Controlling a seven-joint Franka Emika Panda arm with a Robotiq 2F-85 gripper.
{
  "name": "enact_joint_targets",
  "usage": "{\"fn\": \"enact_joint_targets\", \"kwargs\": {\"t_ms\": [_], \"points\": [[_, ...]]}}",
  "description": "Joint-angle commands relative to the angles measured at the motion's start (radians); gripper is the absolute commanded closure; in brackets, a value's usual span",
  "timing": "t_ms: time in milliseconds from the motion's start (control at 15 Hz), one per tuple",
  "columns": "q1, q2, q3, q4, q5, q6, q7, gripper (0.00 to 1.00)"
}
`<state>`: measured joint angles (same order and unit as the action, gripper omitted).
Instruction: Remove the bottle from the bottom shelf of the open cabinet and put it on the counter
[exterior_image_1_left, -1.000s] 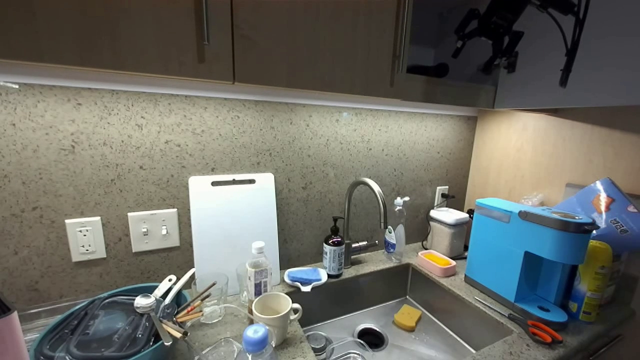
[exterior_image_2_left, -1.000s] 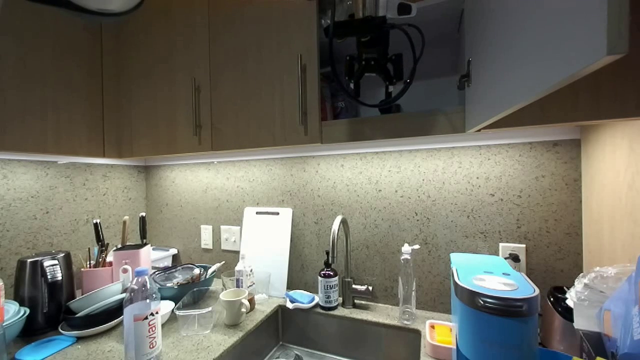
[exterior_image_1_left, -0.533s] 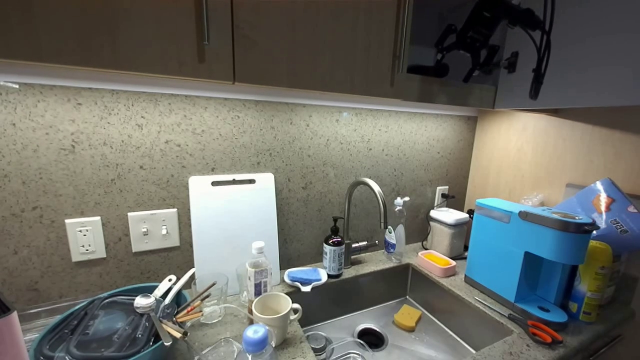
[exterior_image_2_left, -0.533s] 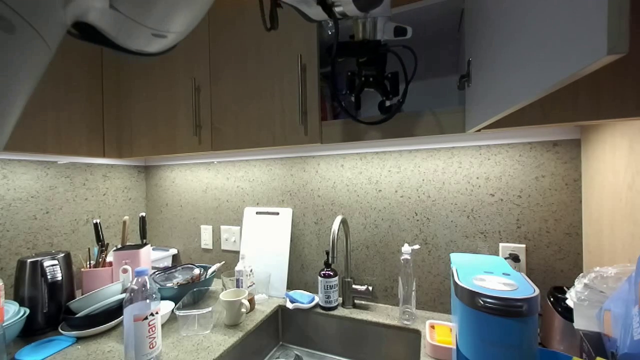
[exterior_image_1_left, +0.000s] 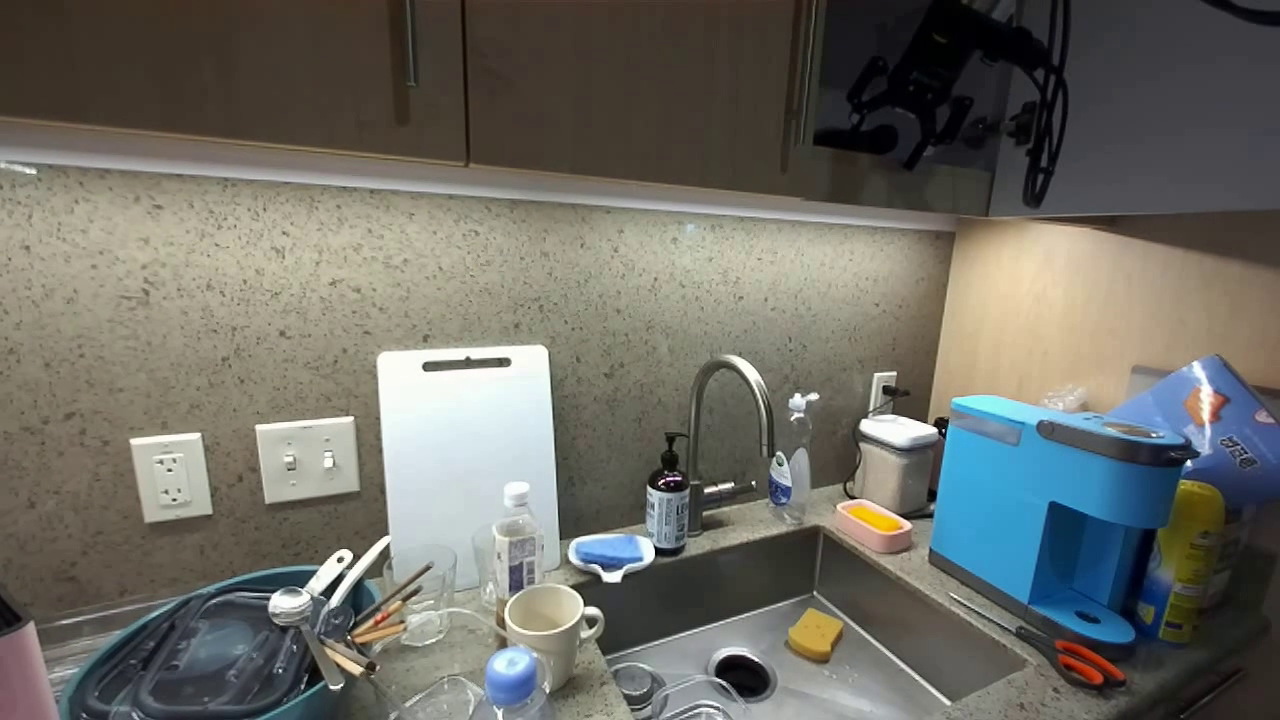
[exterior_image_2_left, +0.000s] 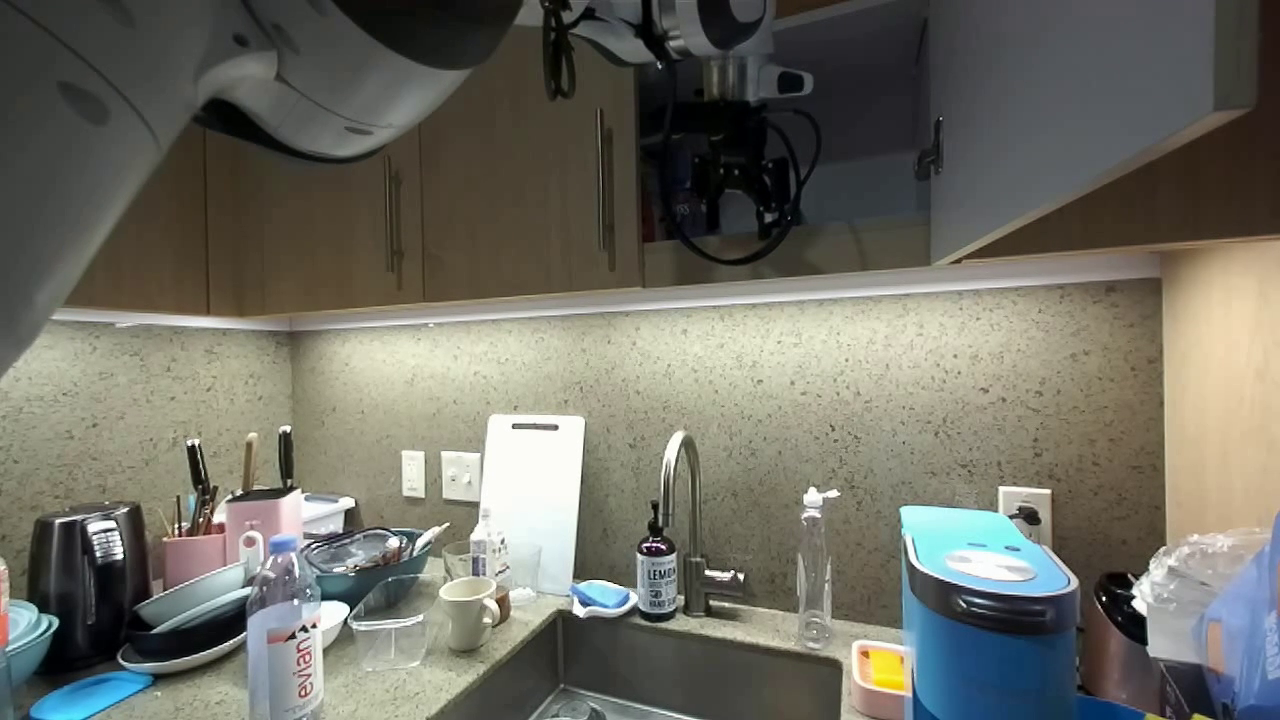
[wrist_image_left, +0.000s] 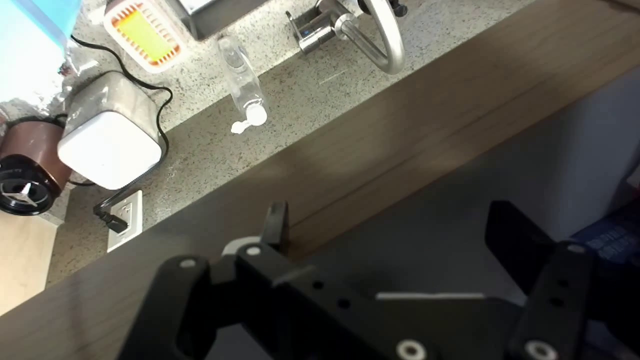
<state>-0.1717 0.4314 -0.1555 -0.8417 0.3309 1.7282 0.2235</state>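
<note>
Ideally, lower the empty, wide-spread gripper (wrist_image_left: 387, 217) across what looks like the bottle (exterior_image_1_left: 860, 141), lying on the shelf (wrist_image_left: 440, 225) at upper right in an exterior view, clear of the wooden lip (wrist_image_left: 360, 160).

In an exterior view we see the white arm (exterior_image_2_left: 330, 90) at the upper left, and the pincer (exterior_image_2_left: 739, 224) points down at the mouth of the open cabinet (exterior_image_2_left: 860, 250), its jaws apart with the dim interior showing between them. The door (exterior_image_2_left: 1080, 130) stands swung wide at our right. Lower down, the speckled countertop (exterior_image_2_left: 400, 690) surrounds a steel sink (exterior_image_2_left: 700, 650). Behind the sink we find the faucet (exterior_image_2_left: 695, 580), a dark pump dispenser (exterior_image_2_left: 657, 570) just beside it and a clear bottle (exterior_image_2_left: 814, 580), upright. To the right stands a blue appliance (exterior_image_2_left: 990, 640). A white cutting board (exterior_image_2_left: 533, 500) leans against the backsplash (exterior_image_2_left: 850, 420), near a cream mug (exterior_image_2_left: 468, 612). Closer to us stands an Evian bottle (exterior_image_2_left: 285, 640).
</note>
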Motion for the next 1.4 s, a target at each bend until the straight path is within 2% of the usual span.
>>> {"fn": "enact_joint_targets", "kwargs": {"t_ms": [0, 133, 200, 600, 667, 1067, 1333], "points": [[-0.007, 0.0, -0.003, 0.012, 0.007, 0.011, 0.009, 0.0], [0.009, 0.014, -0.002, 0.023, 0.003, 0.039, 0.04, 0.0], [-0.018, -0.009, -0.007, 0.019, 0.017, 0.027, 0.027, 0.0], [-0.019, -0.007, -0.016, 0.059, 0.01, 0.094, 0.072, 0.0], [-0.023, -0.002, -0.012, 0.057, 0.003, 0.069, 0.038, 0.0], [-0.019, 0.018, -0.011, 0.071, 0.004, 0.072, 0.042, 0.0], [-0.03, 0.068, -0.015, 0.127, 0.01, 0.063, 0.071, 0.0]]}}
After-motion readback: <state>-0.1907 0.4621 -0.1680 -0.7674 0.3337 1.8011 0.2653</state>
